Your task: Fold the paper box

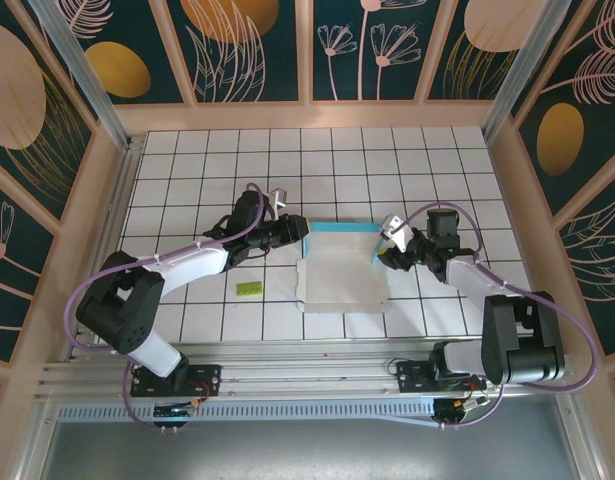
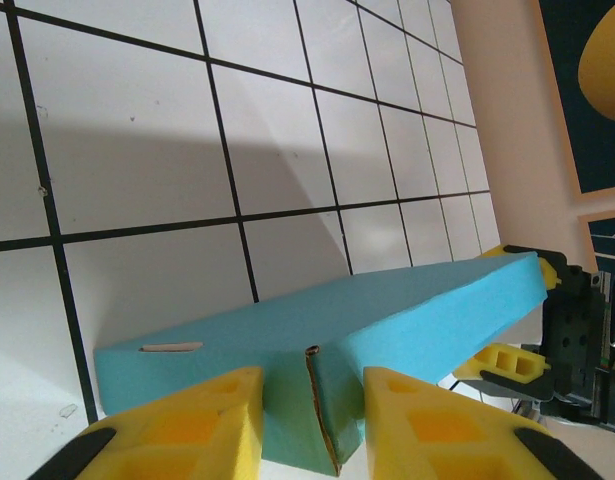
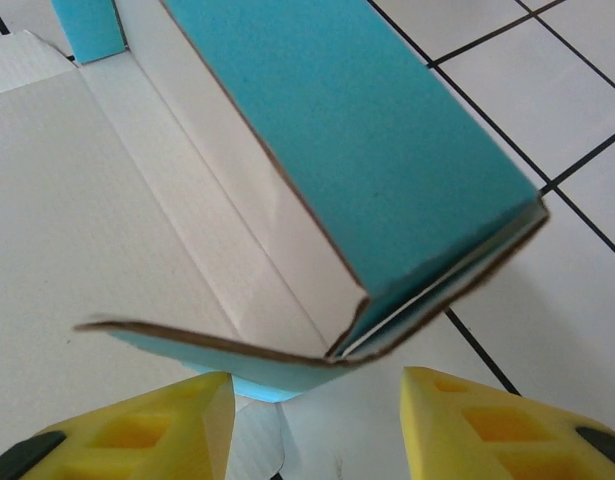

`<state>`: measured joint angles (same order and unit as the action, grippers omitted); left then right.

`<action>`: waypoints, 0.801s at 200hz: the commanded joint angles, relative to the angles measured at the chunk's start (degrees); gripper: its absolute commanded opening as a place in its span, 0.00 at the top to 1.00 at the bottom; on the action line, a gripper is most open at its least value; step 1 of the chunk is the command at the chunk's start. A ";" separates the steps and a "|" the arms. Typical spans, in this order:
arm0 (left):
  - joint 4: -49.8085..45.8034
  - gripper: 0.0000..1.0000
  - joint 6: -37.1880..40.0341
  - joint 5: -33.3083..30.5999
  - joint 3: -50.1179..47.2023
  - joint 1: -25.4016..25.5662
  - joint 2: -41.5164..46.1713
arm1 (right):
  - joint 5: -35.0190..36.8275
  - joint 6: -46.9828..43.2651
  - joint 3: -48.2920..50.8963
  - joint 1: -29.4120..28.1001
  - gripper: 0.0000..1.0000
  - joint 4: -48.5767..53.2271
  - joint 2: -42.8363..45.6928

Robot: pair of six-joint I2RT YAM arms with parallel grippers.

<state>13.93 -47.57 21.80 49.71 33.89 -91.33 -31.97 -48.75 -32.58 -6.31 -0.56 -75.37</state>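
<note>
The paper box (image 1: 342,288) lies at mid-table, whitish face up, with its far wall (image 1: 342,238) folded up and showing light blue. My left gripper (image 1: 299,236) is at that wall's left end. In the left wrist view its yellow fingers (image 2: 202,415) are shut on a folded blue corner flap (image 2: 327,410) of the box (image 2: 387,320). My right gripper (image 1: 384,255) is at the wall's right end. In the right wrist view it (image 3: 317,385) stands open, its fingers either side of the doubled corner of the box (image 3: 367,140), not touching it.
A tiny green piece (image 1: 249,289) lies on the tiles left of the box. Wooden side walls (image 1: 97,190) enclose the tiled table (image 1: 407,160). A metal rail (image 1: 307,375) runs along the near edge by the arm bases.
</note>
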 commanded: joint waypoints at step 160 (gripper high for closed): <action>-0.22 0.71 0.90 0.48 0.13 0.31 0.61 | 23.59 39.06 -7.73 -9.77 0.94 -12.44 -11.06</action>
<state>13.89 -47.59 21.54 49.71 33.87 -91.33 -15.35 -20.21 -37.47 -13.74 -12.29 -84.29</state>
